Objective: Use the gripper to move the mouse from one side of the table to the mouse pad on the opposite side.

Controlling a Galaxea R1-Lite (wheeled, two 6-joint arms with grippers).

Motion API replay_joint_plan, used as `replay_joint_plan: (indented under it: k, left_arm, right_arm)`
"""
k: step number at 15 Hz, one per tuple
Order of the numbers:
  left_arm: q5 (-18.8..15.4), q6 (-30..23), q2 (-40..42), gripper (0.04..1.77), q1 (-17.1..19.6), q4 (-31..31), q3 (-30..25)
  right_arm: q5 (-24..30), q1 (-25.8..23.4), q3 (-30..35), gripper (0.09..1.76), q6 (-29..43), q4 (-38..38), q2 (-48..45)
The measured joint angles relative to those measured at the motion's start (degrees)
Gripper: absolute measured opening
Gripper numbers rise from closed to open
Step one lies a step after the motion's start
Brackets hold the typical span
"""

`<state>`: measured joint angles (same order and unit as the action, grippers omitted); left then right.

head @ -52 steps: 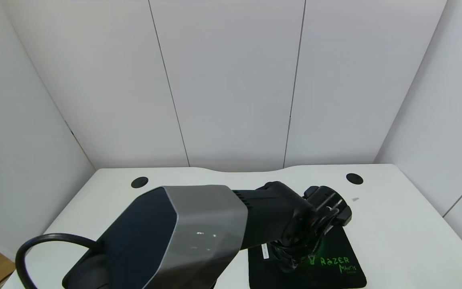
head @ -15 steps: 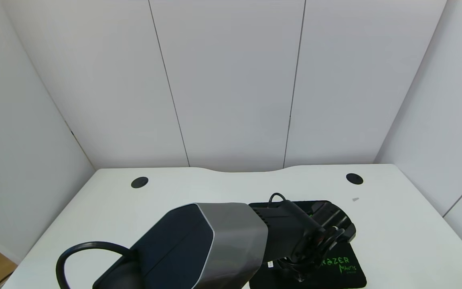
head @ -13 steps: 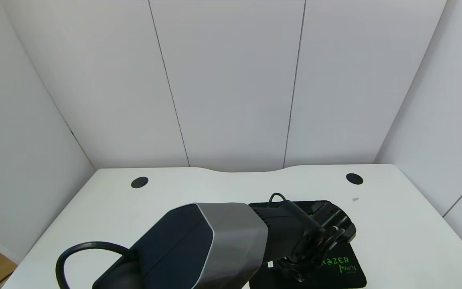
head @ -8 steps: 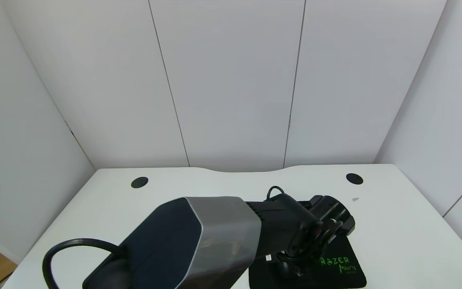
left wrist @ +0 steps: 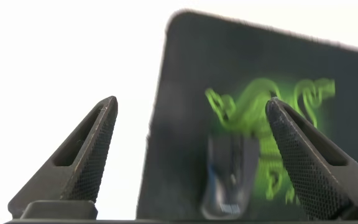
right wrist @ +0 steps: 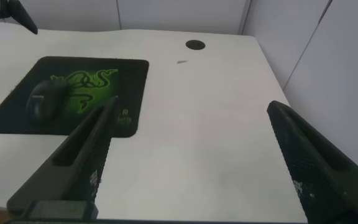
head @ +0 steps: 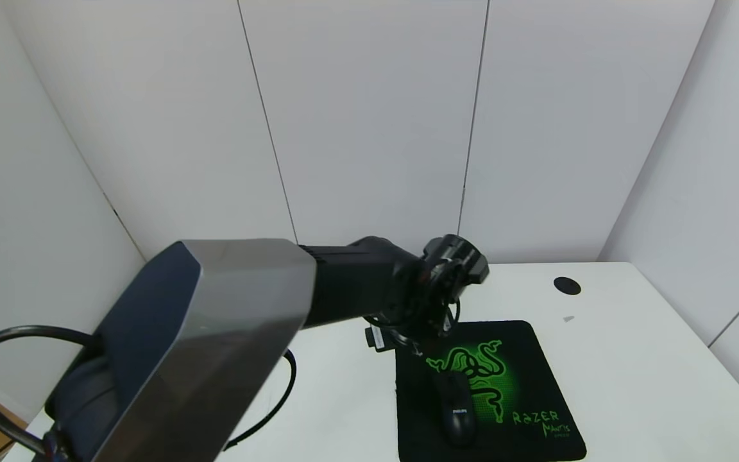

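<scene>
The black mouse (head: 458, 410) lies on the black mouse pad (head: 523, 359), on the near left part of it beside the green emblem, on the right half of the white table (head: 632, 359). My left gripper (head: 422, 321) hangs above the pad's far left corner, lifted clear of the mouse. In the left wrist view the gripper (left wrist: 191, 102) is open and empty, with the mouse (left wrist: 232, 180) and pad (left wrist: 185, 74) below it. My right gripper (right wrist: 191, 106) is open and empty over bare table to the right of the pad (right wrist: 132, 81) and mouse (right wrist: 42, 99).
A round black grommet hole (head: 566, 285) sits at the table's far right and also shows in the right wrist view (right wrist: 195, 45). White wall panels close in the back and sides. My left arm's grey shell (head: 215, 321) and a black cable cover the table's left part.
My left gripper was low over the pad, hiding the mouse. It has risen and drawn back to the left, and the mouse now lies in plain sight on the pad.
</scene>
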<state>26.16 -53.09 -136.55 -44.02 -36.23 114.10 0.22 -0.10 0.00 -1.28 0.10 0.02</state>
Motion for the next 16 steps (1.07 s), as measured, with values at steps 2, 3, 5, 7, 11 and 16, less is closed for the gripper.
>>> replay_joint_plan:
  k: [2,3,5,7,11,16]
  left_arm:
    - [-0.02,1.12,1.76,1.69,5.19,0.99,-0.55]
    - [-0.06,1.80,2.71,1.70,7.89,1.17,-0.77]
    - [-0.38,3.34,4.83,1.70,14.15,1.39,-1.07]
    - [-1.50,4.64,6.83,1.70,20.19,1.39,-1.56]
    - [-6.02,9.87,12.31,1.71,30.51,4.35,-6.75]
    - [-13.63,23.21,22.98,1.71,38.92,18.69,-24.99]
  right_arm:
    - [0.02,0.00,0.00,1.71,0.06,0.00,0.00]
    - [0.02,0.00,0.00,1.71,0.05,0.00,0.00]
    - [0.00,0.00,0.00,1.71,0.05,0.01,0.00]
    - [0.00,0.00,0.00,1.71,0.05,0.00,0.00]
    - [-0.01,0.00,0.00,1.71,0.05,-0.02,0.00]
    - [0.02,0.00,0.00,1.71,0.05,0.00,0.00]
